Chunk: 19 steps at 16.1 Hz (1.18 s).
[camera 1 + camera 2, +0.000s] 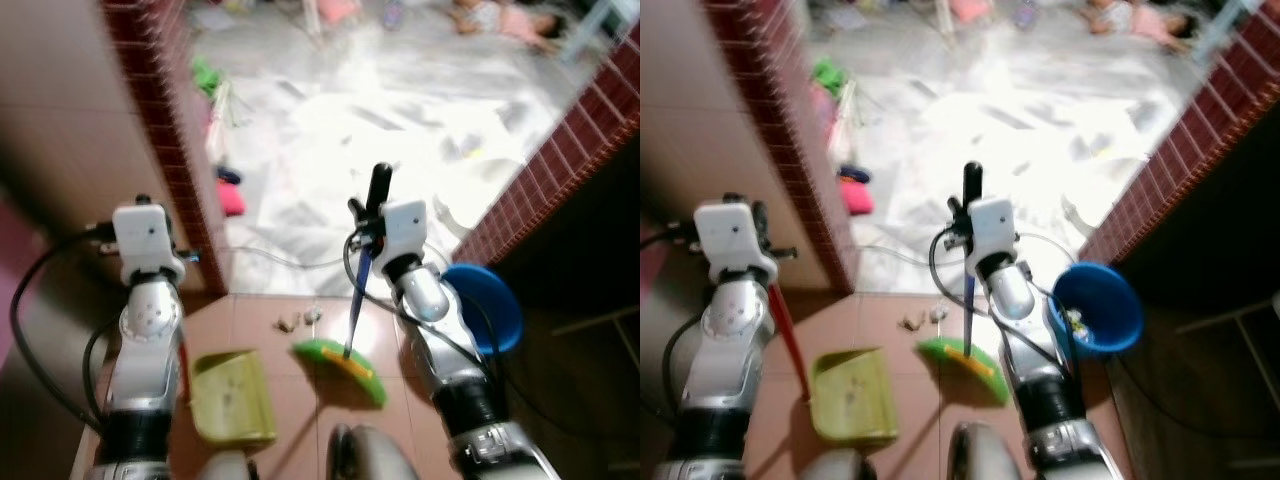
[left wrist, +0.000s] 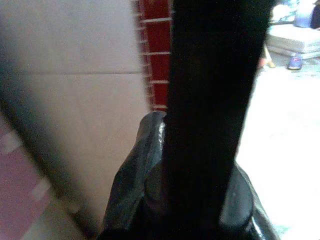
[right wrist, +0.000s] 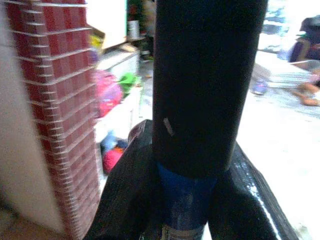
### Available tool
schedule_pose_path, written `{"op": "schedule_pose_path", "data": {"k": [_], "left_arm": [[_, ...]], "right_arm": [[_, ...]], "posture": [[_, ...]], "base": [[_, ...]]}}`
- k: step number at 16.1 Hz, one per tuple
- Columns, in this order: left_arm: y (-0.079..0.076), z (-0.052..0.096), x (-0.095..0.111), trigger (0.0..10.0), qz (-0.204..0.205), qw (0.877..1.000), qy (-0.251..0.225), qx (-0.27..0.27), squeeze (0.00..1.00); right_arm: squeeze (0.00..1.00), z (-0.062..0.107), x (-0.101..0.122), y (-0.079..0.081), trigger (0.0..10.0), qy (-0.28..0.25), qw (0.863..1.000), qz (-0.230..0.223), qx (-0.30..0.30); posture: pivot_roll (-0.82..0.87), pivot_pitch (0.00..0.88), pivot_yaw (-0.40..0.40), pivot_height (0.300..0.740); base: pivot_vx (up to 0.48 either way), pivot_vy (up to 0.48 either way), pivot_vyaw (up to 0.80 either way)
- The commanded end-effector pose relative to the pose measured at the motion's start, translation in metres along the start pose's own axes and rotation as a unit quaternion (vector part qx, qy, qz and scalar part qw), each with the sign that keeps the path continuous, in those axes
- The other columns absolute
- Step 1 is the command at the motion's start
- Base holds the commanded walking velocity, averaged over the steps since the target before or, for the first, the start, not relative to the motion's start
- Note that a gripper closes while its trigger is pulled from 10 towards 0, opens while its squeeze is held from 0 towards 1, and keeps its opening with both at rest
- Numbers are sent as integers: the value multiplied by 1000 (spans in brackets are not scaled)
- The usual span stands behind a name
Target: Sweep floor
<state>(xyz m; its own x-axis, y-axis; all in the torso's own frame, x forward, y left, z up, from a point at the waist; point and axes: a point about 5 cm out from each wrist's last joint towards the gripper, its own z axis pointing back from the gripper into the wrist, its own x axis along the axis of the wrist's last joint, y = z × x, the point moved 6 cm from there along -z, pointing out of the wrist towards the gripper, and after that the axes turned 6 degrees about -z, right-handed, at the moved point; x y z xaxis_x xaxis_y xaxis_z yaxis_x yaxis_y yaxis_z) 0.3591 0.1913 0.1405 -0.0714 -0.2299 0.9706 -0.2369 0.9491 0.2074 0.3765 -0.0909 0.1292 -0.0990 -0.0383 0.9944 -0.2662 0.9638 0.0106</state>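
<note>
My right gripper [image 1: 366,228] is shut on the broom's black grip [image 3: 205,85], held upright in front of me. The blue shaft [image 1: 356,300] runs down to the green broom head [image 1: 345,365] on the brown tiles. A few bits of debris [image 1: 300,320] lie just beyond the head. My left gripper [image 1: 142,206] is shut on the black top of the dustpan's handle [image 2: 210,100], whose red stick [image 1: 786,335] leads down to the yellow-green dustpan [image 1: 232,396], left of the broom head.
A blue bucket [image 1: 488,305] stands at my right. Red brick walls [image 1: 165,120] flank the opening on both sides. Beyond it lies a bright marble floor [image 1: 380,120] with pink and green toys [image 1: 230,195] at the left, and a person [image 1: 505,20] lying at the far end.
</note>
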Motion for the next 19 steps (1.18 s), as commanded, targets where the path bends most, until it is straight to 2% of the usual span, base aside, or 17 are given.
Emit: {"op": "schedule_pose_path", "data": {"k": [1, 6, 10, 13, 15, 19], "left_arm": [[5, -5, 18, 10000, 16, 999, -29, 10, 0], [2, -5, 17, 10000, 12, 999, -28, 12, 0], [4, -8, 14, 10000, -30, 998, -39, 30, 0], [-6, -13, 9, 10000, -35, 998, -41, 17, 0], [-11, -22, 4, 10000, -34, 998, -37, 26, 0], [-20, -32, 14, 10000, -45, 996, -72, 39, 0]], "right_arm": [[0, -5, 16, 5, 10000, -24, 1000, 13, 9], [0, -6, 16, 5, 10000, -24, 1000, 15, 10], [0, -7, 17, 5, 10000, -25, 999, 18, 10], [0, -6, 17, 5, 10000, -25, 999, 21, 12], [0, -3, 16, 5, 10000, -23, 999, 25, 13], [0, 4, 16, -4, 10000, -20, 999, 46, -4]], "posture": [[-5, 100, -43, 740], [0, 96, -47, 740], [-4, 92, -51, 740], [-14, 98, -56, 740], [-24, 112, -56, 740], [-51, 153, -52, 740]], "base": [[300, 375, 0], [229, 286, 0], [0, 0, 0], [0, 0, 0], [0, 0, 0], [0, 0, 0]]}}
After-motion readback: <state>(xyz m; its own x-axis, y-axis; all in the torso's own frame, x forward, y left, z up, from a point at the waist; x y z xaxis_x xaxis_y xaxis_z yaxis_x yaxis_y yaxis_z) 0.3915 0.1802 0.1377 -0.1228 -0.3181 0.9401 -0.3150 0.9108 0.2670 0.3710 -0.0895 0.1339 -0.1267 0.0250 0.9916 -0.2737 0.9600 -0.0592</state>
